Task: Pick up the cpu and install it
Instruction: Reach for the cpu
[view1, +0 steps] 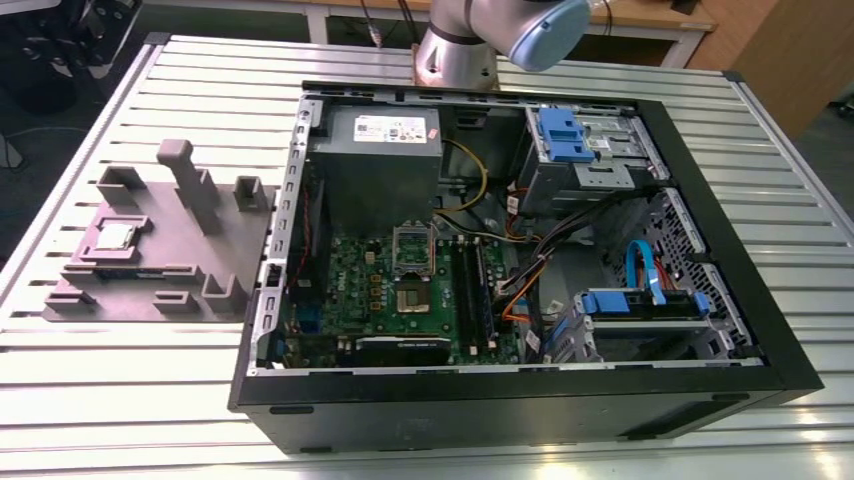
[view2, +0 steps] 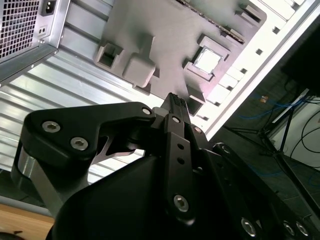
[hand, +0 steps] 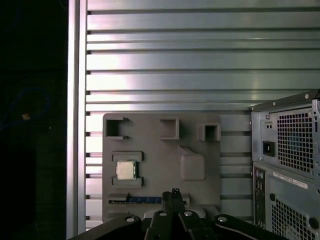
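The cpu (view1: 115, 236), a small shiny silver square, lies in a recess of the grey holder block (view1: 187, 262) on the table, at the exterior view's left of the open computer case (view1: 747, 330). Both wrist views show it too: cpu (hand: 126, 170), cpu (view2: 207, 60). My gripper (hand: 173, 192) hangs well above the holder block (hand: 160, 145), its black fingers pressed together with nothing between them. The second wrist view shows the gripper (view2: 176, 97) the same way. On the green motherboard, the socket (view1: 412, 297) lies open with its silver frame (view1: 412, 245) raised.
The arm (view1: 481, 40) rises behind the case. Inside the case are a grey power-supply box (view1: 384, 130), blue drive cages (view1: 567, 135), and bundled cables (view1: 547, 255). The ribbed aluminium table (view1: 134, 380) ends just beyond the holder block. The case's rear panel (hand: 287, 165) stands beside the block.
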